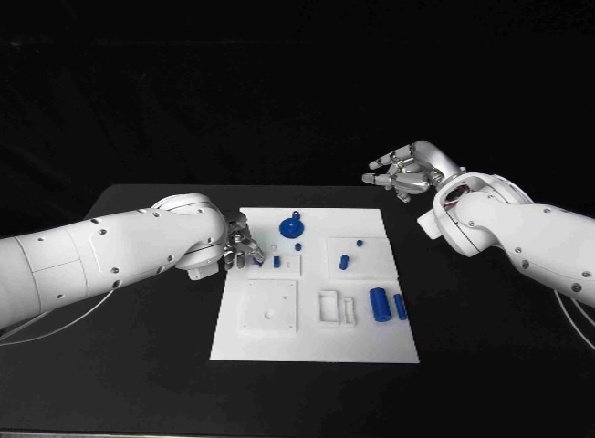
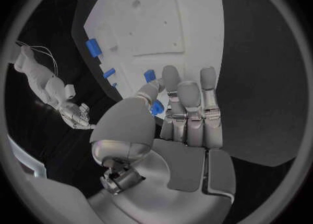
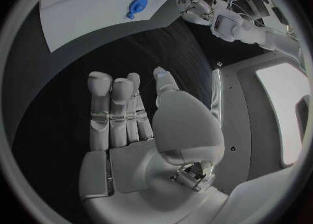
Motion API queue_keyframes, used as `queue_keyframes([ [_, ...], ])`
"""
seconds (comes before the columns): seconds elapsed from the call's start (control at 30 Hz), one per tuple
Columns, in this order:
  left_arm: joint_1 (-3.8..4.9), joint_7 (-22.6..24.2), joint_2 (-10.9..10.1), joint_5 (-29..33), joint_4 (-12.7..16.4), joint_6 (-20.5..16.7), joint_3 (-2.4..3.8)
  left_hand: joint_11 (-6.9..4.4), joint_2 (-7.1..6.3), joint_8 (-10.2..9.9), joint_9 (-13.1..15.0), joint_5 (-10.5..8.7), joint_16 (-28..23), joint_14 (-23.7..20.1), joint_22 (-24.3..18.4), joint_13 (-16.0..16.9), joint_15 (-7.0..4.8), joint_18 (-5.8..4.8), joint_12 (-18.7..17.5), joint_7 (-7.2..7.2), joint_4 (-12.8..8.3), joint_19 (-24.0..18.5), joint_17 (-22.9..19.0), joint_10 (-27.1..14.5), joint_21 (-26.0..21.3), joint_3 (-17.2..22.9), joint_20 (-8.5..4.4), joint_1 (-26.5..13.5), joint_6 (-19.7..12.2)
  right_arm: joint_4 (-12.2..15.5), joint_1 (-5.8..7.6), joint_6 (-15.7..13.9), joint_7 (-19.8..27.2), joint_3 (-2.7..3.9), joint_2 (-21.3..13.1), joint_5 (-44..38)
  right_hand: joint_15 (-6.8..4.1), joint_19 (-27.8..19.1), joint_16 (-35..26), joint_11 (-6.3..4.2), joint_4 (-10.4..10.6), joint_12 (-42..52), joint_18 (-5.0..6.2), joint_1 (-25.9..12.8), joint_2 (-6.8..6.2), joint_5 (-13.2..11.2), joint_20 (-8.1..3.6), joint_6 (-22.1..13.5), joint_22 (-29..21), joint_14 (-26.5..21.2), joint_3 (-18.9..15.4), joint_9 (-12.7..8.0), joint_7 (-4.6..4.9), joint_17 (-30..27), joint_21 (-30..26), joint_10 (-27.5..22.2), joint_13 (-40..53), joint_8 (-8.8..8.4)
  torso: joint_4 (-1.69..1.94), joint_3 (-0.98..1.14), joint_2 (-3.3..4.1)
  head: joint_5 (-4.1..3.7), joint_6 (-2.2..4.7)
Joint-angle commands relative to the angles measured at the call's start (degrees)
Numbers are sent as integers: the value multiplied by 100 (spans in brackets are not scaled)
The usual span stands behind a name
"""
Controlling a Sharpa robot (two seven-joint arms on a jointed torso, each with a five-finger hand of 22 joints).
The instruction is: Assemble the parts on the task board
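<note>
The black table (image 1: 140, 365) carries the white board (image 1: 318, 342) in the centre of the head view, likely set there so both arms can reach it from either side. The left arm (image 1: 100, 260) comes in from the left edge and ends at the board's upper left part. The right arm (image 1: 535, 233) stands off in the upper right of the frame, over bare table, probably held clear while the other works.

The left hand (image 1: 240, 248) is at the board's left edge with a small blue piece (image 2: 155, 109) pinched between thumb and fingertips, as the left wrist view shows; the other fingers lie straight beside it. It looks ready to seat that piece in a slot just beside it.

The right hand (image 1: 403, 173) holds nothing, its fingers loosely apart, well away from the board.

On the board, a round blue part (image 1: 292, 227) lies near the top edge, right of the left hand. Two blue cylinders (image 1: 380, 305) lie side by side toward the lower right, and a small blue peg (image 1: 344, 262) sits in the middle, between them and the round part.
</note>
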Motion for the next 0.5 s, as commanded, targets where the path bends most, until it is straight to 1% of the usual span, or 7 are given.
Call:
queue_keyframes([
  [0.03,-15,-57,17,129,-57,158,-16,-172,80,13,11,28,33,-15,120,11,-22,-42,43,-620,-125,-44,-4,148,39,92,-1,65,1167,-2,-5,39,45,3,9,6,-23,276,11,2,21,1,41,-6,12,34,-45,-35,351,14,8,1,8,-6,-10,33,-6,-7,-4,1,1,1,-2],
  [0.13,-8,-61,37,182,-90,242,-14,-177,77,16,19,61,54,-12,122,23,-22,-42,61,-621,-142,-49,1,147,52,101,-3,79,1174,-7,-7,41,45,3,11,6,-23,276,11,2,21,1,41,-6,12,34,-45,-35,351,14,8,1,8,-6,-10,33,-6,-7,-3,0,1,0,-9],
  [0.2,-3,-65,45,225,-105,312,-13,-180,68,18,24,100,69,-13,123,31,-21,-42,73,-623,-161,-54,7,147,61,114,-3,81,1180,-9,-9,42,44,3,11,6,-23,276,11,2,21,1,41,-6,12,34,-45,-35,351,14,8,1,8,-6,-10,33,-6,-7,4,2,0,-4,-7],
  [0.37,15,-80,52,370,-123,497,-12,-185,54,17,38,171,110,-24,123,55,-20,-42,98,-626,-212,-74,23,146,91,156,-4,57,1189,-12,-12,46,43,3,12,6,-23,276,11,2,21,1,41,-6,12,34,-45,-35,351,14,8,1,8,-6,-10,33,-6,-7,12,2,-7,-9,-29],
  [0.5,38,-89,46,482,-128,579,-11,-189,51,19,43,186,122,-23,123,62,-18,-42,106,-628,-227,-82,27,147,99,170,-4,53,1197,-17,-15,47,44,3,17,6,-23,276,11,2,21,1,41,-6,12,34,-45,-35,351,14,8,1,8,-6,-10,33,-6,-7,11,4,-8,-3,-21],
])
